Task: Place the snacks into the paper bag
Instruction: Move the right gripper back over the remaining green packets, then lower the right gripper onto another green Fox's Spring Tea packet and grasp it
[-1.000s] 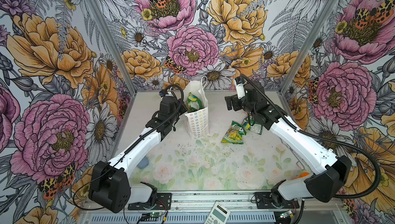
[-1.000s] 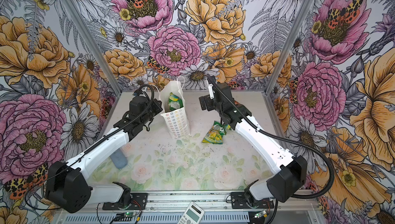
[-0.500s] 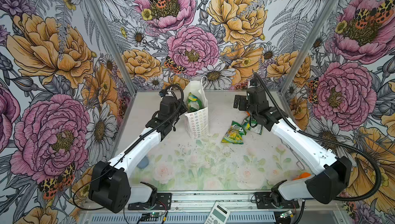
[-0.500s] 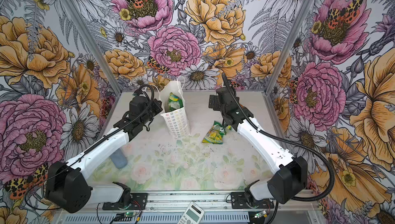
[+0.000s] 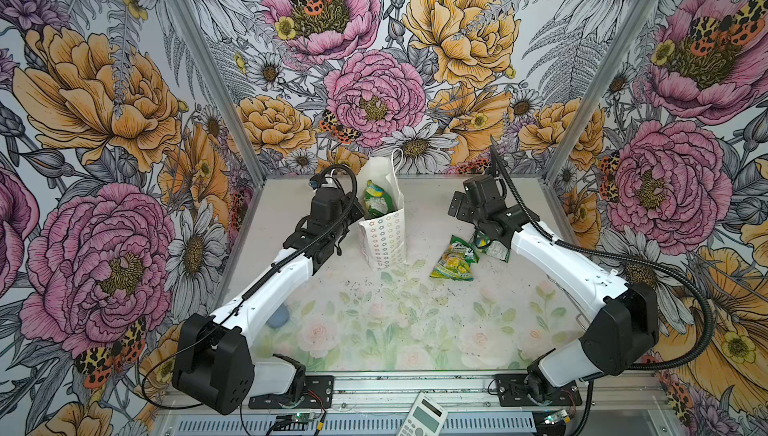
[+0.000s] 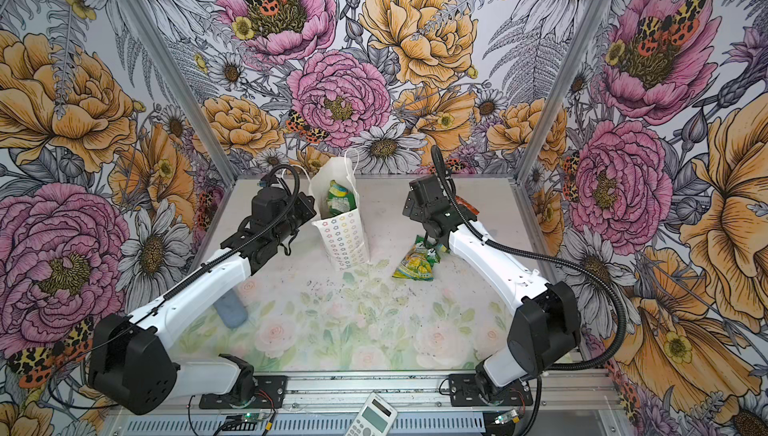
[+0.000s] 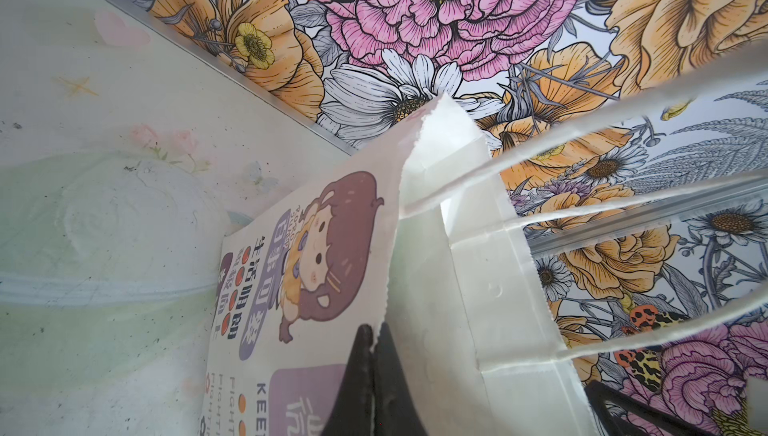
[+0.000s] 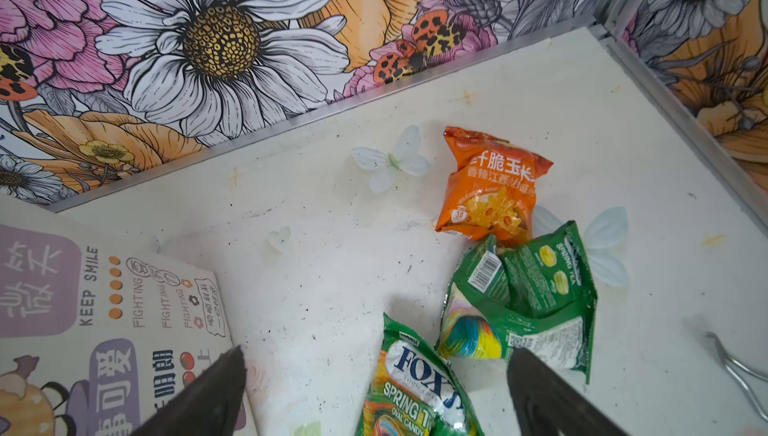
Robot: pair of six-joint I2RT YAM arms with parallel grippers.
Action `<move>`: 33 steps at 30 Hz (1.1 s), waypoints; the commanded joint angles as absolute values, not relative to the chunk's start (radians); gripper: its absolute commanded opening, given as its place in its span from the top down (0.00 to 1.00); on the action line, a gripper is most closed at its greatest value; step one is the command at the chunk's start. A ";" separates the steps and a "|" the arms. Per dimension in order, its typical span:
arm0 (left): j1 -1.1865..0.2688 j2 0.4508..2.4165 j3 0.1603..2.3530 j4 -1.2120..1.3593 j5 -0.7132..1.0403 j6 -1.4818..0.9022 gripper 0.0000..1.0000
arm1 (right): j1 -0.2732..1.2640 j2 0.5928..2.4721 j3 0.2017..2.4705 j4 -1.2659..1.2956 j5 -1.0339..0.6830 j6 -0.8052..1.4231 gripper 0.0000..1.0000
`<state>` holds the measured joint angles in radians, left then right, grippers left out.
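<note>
The white paper bag point(image 5: 384, 234) point(image 6: 344, 240) stands upright at the back middle, and a green snack point(image 5: 376, 199) point(image 6: 340, 201) shows in its open mouth. My left gripper point(image 7: 374, 332) is shut on the bag's top rim beside the cartoon girl print point(image 7: 328, 246). Right of the bag, snacks lie on the table: a yellow-green Fox's packet point(image 5: 453, 261) point(image 8: 415, 384), a green packet point(image 8: 536, 296) and an orange one point(image 8: 492, 192). My right gripper point(image 8: 376, 357) hangs open above the Fox's packet, holding nothing.
A blue object point(image 5: 277, 317) point(image 6: 230, 309) lies under the left arm. A white calculator point(image 5: 422, 417) sits on the front rail. A thin metal wire piece point(image 8: 739, 367) lies near the packets. Flowered walls close in the back and sides.
My right arm has swung away from the bag to the right and come down over the packets, its jaws still open. The left arm and the bag have not moved.
</note>
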<state>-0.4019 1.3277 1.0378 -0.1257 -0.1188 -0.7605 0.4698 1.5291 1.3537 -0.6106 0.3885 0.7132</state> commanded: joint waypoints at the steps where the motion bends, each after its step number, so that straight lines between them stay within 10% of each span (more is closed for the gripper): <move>1: -0.407 1.318 1.054 -0.117 -0.128 -0.761 1.00 | 0.471 1.553 1.351 -0.634 0.350 0.795 0.00; 33: -0.406 1.347 1.065 -0.114 -0.114 -0.759 1.00 | 0.525 1.639 1.156 -0.765 0.266 0.971 0.00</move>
<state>-0.4019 1.3334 1.0409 -0.1242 -0.1184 -0.7605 0.5205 1.6314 1.1576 -0.7586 0.2592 0.9535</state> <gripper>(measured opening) 0.049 0.996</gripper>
